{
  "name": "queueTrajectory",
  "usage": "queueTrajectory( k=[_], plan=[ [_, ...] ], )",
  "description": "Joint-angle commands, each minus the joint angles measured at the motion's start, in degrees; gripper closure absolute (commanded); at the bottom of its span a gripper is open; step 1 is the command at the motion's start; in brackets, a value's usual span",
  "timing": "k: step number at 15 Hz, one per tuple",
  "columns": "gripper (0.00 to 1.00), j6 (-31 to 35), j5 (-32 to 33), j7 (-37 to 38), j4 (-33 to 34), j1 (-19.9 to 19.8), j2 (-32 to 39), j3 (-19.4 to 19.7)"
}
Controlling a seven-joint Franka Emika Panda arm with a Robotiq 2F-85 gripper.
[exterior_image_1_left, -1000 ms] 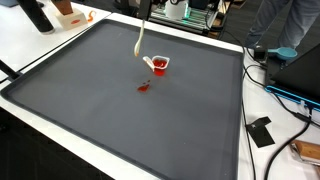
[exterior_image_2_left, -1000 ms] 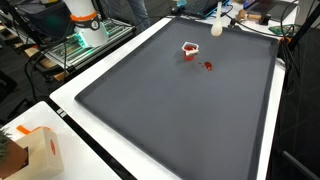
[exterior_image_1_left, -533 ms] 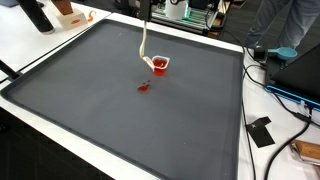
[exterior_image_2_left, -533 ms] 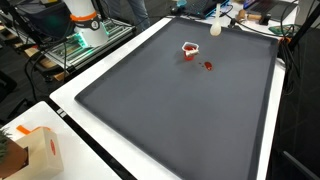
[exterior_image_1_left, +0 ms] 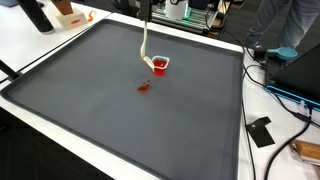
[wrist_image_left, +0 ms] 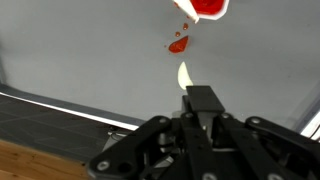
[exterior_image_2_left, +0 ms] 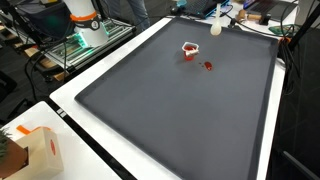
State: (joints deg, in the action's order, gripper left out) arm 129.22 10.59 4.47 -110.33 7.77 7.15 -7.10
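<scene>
My gripper (wrist_image_left: 197, 102) is shut on a thin cream utensil (exterior_image_1_left: 146, 45) that hangs down over the far part of a large dark mat (exterior_image_1_left: 120, 120). The utensil's lower tip hangs above the mat, clear of a small white cup with red contents (exterior_image_1_left: 159, 64). A small red blob (exterior_image_1_left: 143, 87) lies on the mat just in front of the cup. The cup (exterior_image_2_left: 190, 48), blob (exterior_image_2_left: 208, 66) and utensil (exterior_image_2_left: 217, 25) show in both exterior views. In the wrist view the utensil's tip (wrist_image_left: 184, 73) points at the blob (wrist_image_left: 178, 44) and the cup (wrist_image_left: 203, 6).
The mat lies on a white table (exterior_image_1_left: 275, 140). Cables (exterior_image_1_left: 285, 95) and a black object (exterior_image_1_left: 260, 131) lie along one side. A cardboard box (exterior_image_2_left: 35, 150) stands at a corner. A robot base (exterior_image_2_left: 85, 20) and equipment racks stand behind.
The hanging utensil has swung toward the cup, its tip still clear of it. Cup and red blob have not moved.
</scene>
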Motion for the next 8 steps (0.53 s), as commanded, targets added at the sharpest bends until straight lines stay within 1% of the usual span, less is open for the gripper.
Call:
queueTrajectory(
  k=[1, 3, 8],
  plan=[
    [0.97, 1.3, -8.3, -4.6, 0.0, -1.8, 1.0, 0.4],
    [0.97, 2.1, -15.2, -9.3, -0.3, -3.4, 1.7, 0.6],
    [0.97, 4.8, -29.4, -20.7, -0.9, -7.1, 4.1, 0.6]
  ],
)
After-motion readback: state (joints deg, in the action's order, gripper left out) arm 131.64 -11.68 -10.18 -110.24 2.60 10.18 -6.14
